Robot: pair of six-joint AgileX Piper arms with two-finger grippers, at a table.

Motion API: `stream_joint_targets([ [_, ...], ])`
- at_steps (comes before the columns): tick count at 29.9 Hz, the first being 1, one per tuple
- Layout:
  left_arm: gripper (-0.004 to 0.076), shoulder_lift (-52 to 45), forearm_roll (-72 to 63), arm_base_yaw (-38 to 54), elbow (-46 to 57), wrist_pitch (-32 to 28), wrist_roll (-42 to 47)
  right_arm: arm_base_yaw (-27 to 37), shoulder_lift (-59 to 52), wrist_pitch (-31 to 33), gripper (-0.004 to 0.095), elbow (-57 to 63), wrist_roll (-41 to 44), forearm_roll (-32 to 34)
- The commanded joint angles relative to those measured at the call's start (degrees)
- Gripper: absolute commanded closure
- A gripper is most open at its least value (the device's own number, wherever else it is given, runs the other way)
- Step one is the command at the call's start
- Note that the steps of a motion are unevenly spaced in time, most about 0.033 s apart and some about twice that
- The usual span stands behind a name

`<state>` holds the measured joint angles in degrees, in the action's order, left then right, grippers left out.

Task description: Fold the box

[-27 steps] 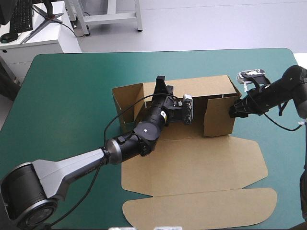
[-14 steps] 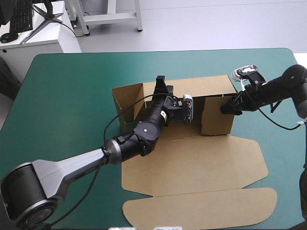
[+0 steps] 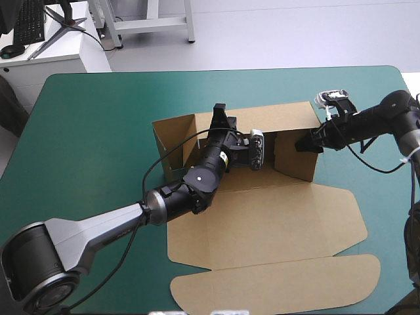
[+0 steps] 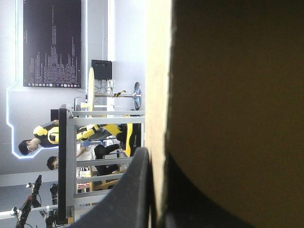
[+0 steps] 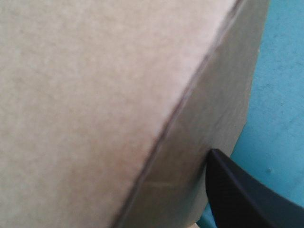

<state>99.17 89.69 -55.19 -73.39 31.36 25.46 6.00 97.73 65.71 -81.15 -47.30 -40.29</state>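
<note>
Board took up about a third of the high view. The brown box (image 3: 262, 223) lay in the middle of the table's teal-green cover (image 3: 98, 131). Its far wall (image 3: 282, 118) and both end walls were raised, and its lid (image 3: 275, 285) was spread flat toward the near edge. The left arm reached in over the box floor, and the left gripper (image 3: 220, 117) sat at the top edge of the far wall, a little left of its middle. The right gripper (image 3: 303, 144) came in from the table's right side and touched the outside of the right-hand wall (image 3: 295, 161), which stood at a slant to the far wall.

In the left wrist view, the edge of the board stood between the black fingers (image 4: 135, 190), one on each face of the sheet. They were all but closed on it, so the left jaws were gripping the box.

In the right wrist view, brown board filled nearly everything, with a crease running across it. A strip of teal-green cover showed beside it. The right gripper lay right against the board. Whether its jaws were open or closed could not be told.
</note>
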Motion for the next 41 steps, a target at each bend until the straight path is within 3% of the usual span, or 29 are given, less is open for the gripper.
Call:
stream_joint_targets([
  [1,0.0734,-2.5,1.1,-0.8,-1.6,-0.5,1.3,-0.1,-0.5,-0.7,0.0406,-1.3,-0.1,-3.3],
  [3,0.0734,-2.5,1.8,-0.8,-1.6,-0.5,1.3,-0.1,-0.5,-1.1,0.0568,-1.3,-1.2,-3.3],
  [6,0.0734,-2.5,3.1,-0.8,-1.6,-0.5,1.3,-0.1,-0.5,-1.1,0.0936,-1.3,-2.3,-3.3],
  [7,0.0734,-2.5,3.1,-0.8,-1.6,-0.5,1.3,-0.1,-0.5,-1.1,0.0901,-1.3,-2.3,-3.3],
  [18,0.0713,-2.5,3.5,-0.8,-1.6,-1.7,1.3,-0.1,-0.5,-1.8,0.0906,-1.3,-0.6,-3.3],
  [23,0.0557,-2.5,5.0,-0.8,-1.6,-2.5,2.2,-2.4,-0.5,-2.9,0.0906,-1.3,0.8,-0.5],
  [28,0.0393,-2.5,9.7,-0.8,-1.6,-5.5,12.3,-5.2,-0.5,-7.0,0.0906,-1.4,5.2,4.2],
  [33,0.0391,-3.3,13.6,-1.1,-1.6,-9.4,16.7,-5.6,-0.5,-11.2,0.0906,-1.4,9.0,4.9],
  [41,0.0416,-7.6,13.6,-6.6,-1.6,-9.0,17.2,-5.7,-0.4,-19.2,0.0906,-1.5,15.1,7.8],
])
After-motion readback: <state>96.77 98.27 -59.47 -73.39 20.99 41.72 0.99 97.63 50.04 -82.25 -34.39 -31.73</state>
